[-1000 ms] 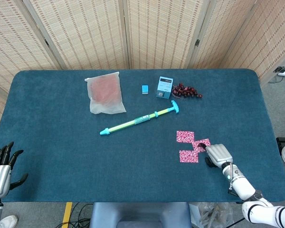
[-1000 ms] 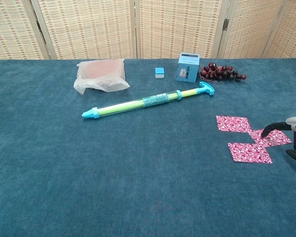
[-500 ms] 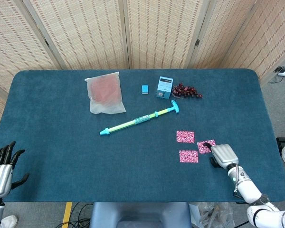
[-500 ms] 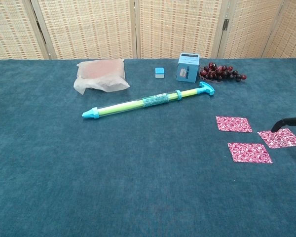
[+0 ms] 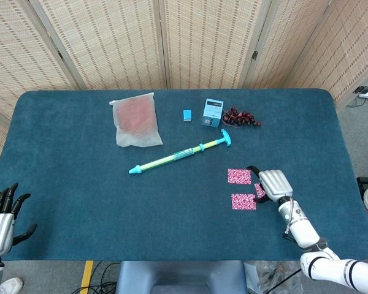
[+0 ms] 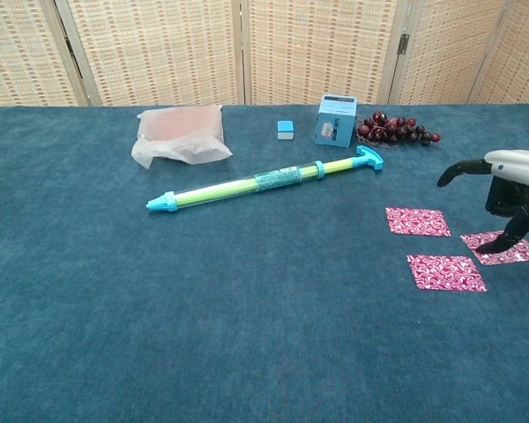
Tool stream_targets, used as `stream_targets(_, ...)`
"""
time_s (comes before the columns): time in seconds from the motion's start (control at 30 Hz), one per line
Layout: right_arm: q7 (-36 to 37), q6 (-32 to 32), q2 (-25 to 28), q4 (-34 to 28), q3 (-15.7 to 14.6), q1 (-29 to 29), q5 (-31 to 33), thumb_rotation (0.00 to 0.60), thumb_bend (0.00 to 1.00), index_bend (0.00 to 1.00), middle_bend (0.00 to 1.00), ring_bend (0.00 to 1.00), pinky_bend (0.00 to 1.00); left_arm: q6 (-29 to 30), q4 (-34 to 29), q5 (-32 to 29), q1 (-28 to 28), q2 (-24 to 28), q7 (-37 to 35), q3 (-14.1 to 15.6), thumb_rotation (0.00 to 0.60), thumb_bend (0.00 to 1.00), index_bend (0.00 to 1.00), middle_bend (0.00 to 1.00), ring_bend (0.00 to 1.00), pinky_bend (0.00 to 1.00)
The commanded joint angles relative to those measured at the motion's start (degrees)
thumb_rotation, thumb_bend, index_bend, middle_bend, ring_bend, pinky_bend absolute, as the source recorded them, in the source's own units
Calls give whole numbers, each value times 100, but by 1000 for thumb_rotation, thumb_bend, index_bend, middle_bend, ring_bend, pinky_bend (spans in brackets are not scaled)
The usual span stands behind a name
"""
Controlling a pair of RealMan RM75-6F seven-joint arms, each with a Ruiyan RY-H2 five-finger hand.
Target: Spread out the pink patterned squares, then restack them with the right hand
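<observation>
**Inspector:** Your right hand (image 6: 510, 189) has lifted and moved toward 12 o'clock since half a second ago; then it lay low at the right-hand square (image 6: 501, 247), and a second ago the three squares overlapped; now they lie apart, none touching; I judge the spreading done and the restack not yet begun.

**Operator:** How does the hand stand?

**Inspector:** Raised over the right-hand square; one finger reaches out toward 10 o'clock; the others hang down with a dark fingertip (image 6: 489, 249) at or on that square; I cannot tell whether it presses; it holds nothing; your left hand (image 5: 1, 215) sits over the table's 7 o'clock corner, fingers apart, unchanged.

**Operator:** Where are the squares?

**Inspector:** Near the 4 o'clock part of the table (image 5: 67, 184); the upper square (image 5: 239, 176) lies at 10 o'clock of your right hand; the lower square (image 5: 243, 201) sits at 6 o'clock of that one.

**Operator:** Obstructions?

**Inspector:** None close; the blue-green pump (image 5: 180, 153) lies at 10 o'clock of the squares, apart; the plastic bag (image 5: 135, 119), small blue block (image 5: 187, 114), blue box (image 5: 212, 113) and grapes (image 5: 241, 117) stand well apart toward 12 o'clock; thin flat squares on carpet may resist lifting.
</observation>
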Motion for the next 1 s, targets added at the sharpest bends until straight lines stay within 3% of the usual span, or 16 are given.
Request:
stream_targets(0.03, -126, -151, -155, 216, 102, 145, 218, 600, 261, 217, 989, 1000, 1000, -1, 0, -1, 1, 3, -1, 0, 600, 256, 226, 46, 42, 107)
stream_targets(0.4, -285, -710, -647, 1053, 314, 585, 940, 600, 289, 240, 990, 1000, 1000, -6, 9, 0, 1, 3, -10, -6, 600, 256, 226, 46, 42, 107)
stream_targets(1.0, -315, -752, -1134, 1593, 306, 743, 1088, 600, 287, 275, 993, 1000, 1000, -28, 94, -35, 18, -17, -79, -6, 600, 256, 225, 46, 42, 107)
